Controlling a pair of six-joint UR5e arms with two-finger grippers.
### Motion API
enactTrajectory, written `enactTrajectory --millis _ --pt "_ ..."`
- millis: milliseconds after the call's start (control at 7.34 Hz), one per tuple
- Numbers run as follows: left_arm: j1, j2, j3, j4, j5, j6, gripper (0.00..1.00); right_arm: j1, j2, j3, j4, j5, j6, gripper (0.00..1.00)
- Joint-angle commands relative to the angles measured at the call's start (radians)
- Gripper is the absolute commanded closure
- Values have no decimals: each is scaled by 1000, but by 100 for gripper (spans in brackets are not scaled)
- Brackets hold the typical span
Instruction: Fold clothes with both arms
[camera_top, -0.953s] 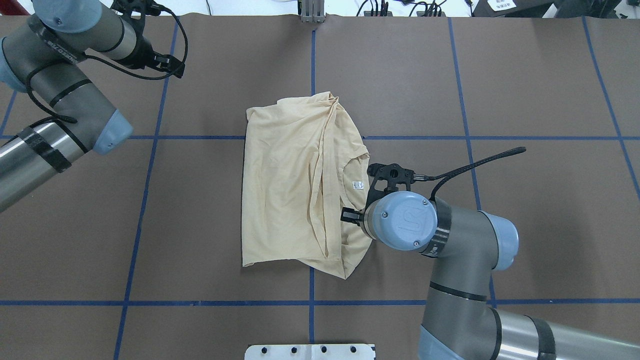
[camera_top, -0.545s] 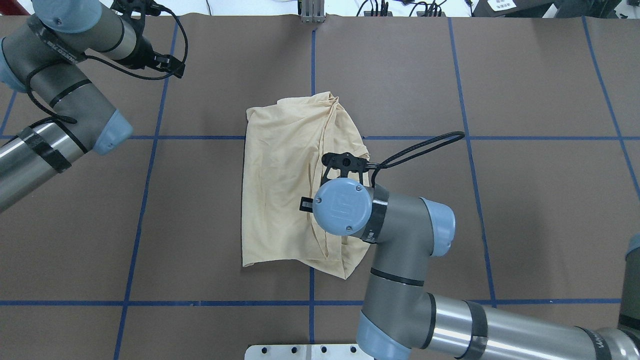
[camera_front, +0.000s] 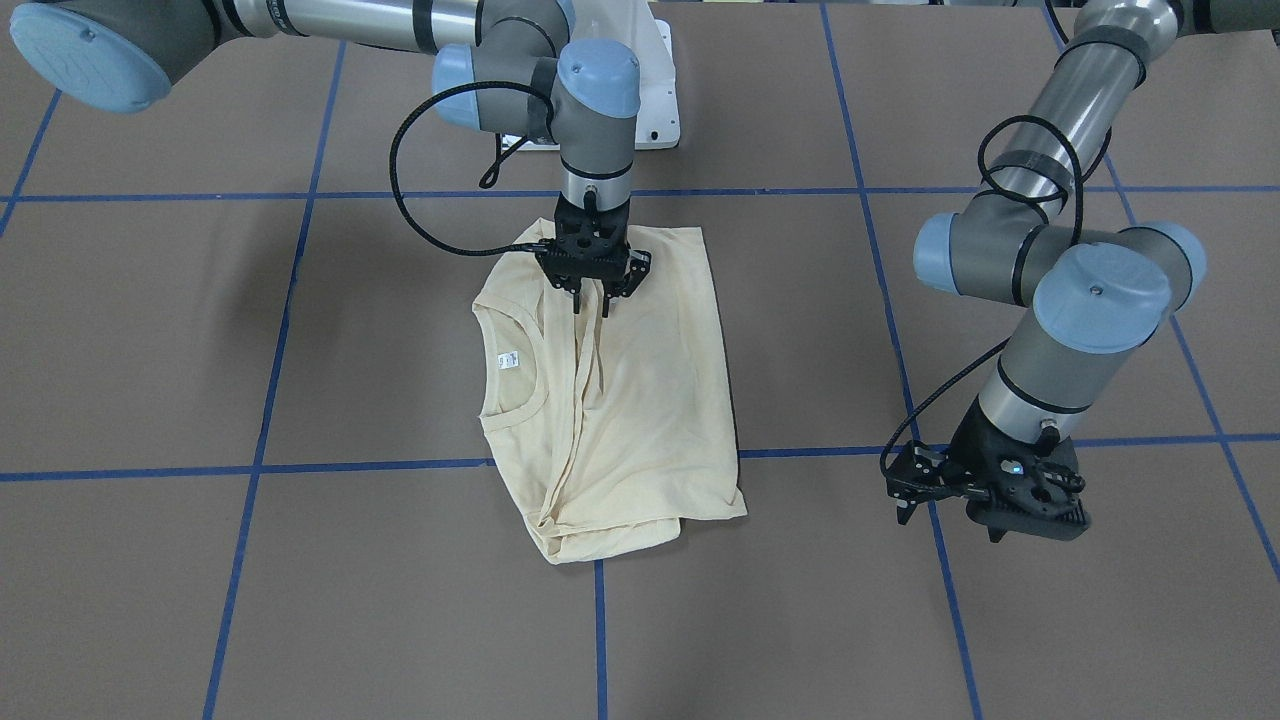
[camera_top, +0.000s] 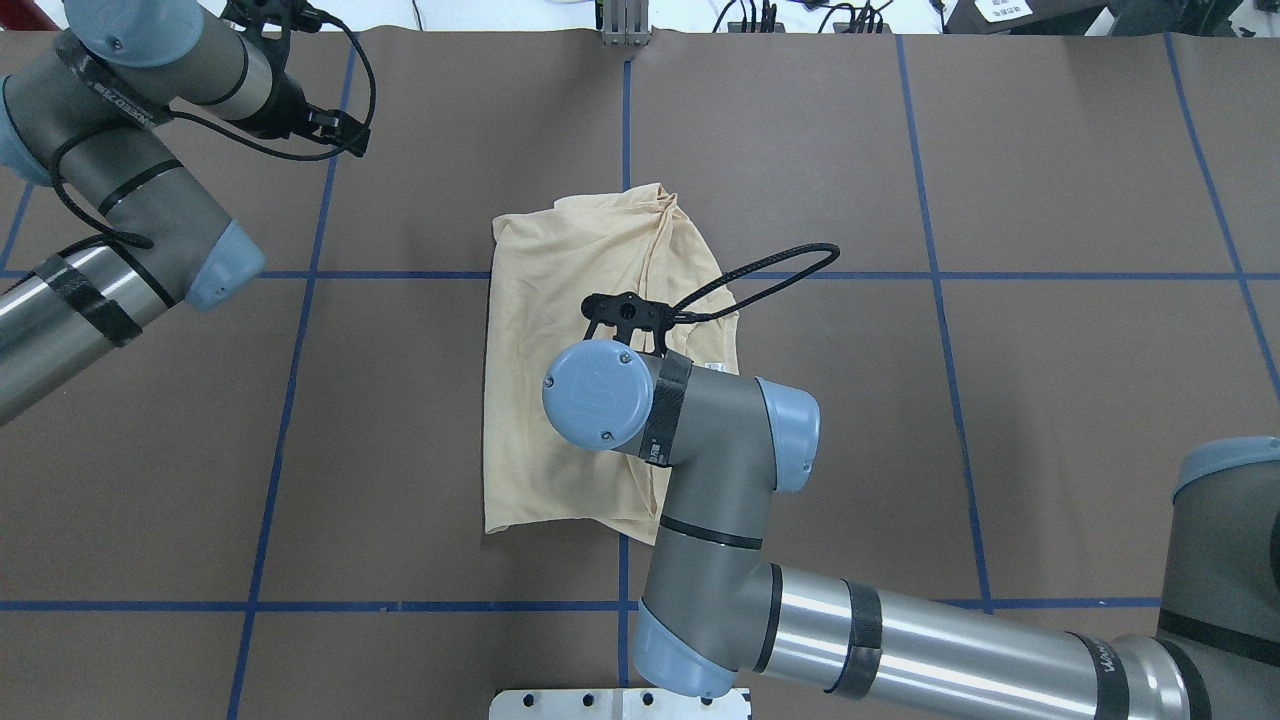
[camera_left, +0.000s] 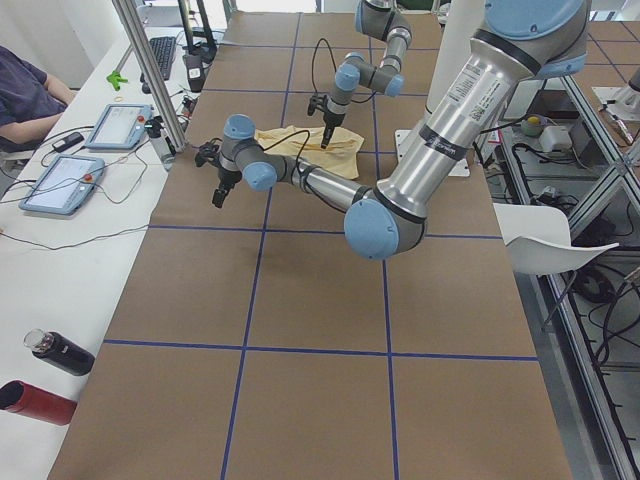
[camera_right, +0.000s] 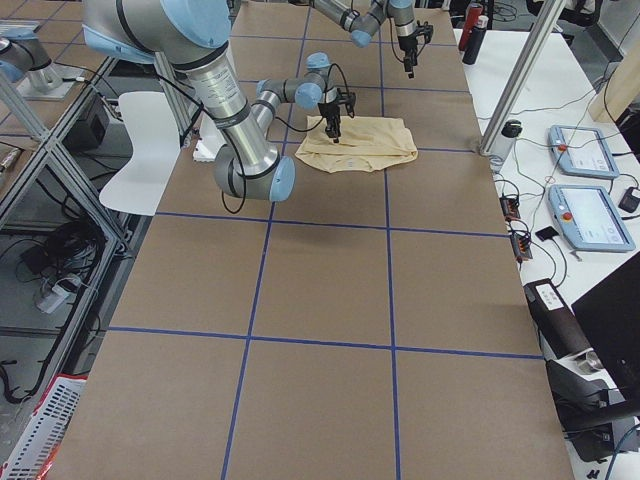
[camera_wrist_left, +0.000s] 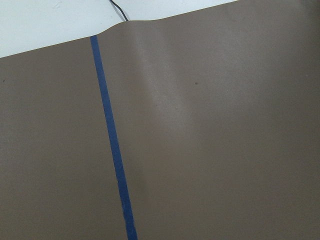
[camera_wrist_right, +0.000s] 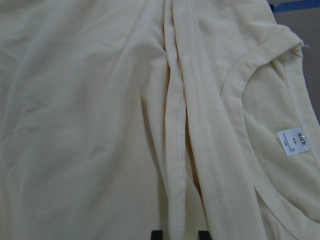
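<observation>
Robotics lab: brown table (camera_top: 1050, 450) with blue tape grid, teach pendants (camera_right: 590, 215), aluminium post (camera_right: 522, 70).

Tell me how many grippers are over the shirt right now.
1. The right gripper is over the shirt, at its bunched fold near the robot-side edge. The left gripper hangs over bare table, away from the cloth.
</observation>
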Motion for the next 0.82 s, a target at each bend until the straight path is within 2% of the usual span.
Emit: enactTrajectory --millis 0,136,408,681 --pt "1 1 -3 0 0 -1 0 -1 1 -8 -14 3 -36 91" --pt "1 1 -3 0 0 -1 0 -1 2 2 -40 3 -49 100" --pt "2 1 -3 0 0 -1 0 17 -43 50 -60 7 -90 100" --pt "2 1 -4 0 0 -3 0 46 -207 197 -57 9 -202 100"
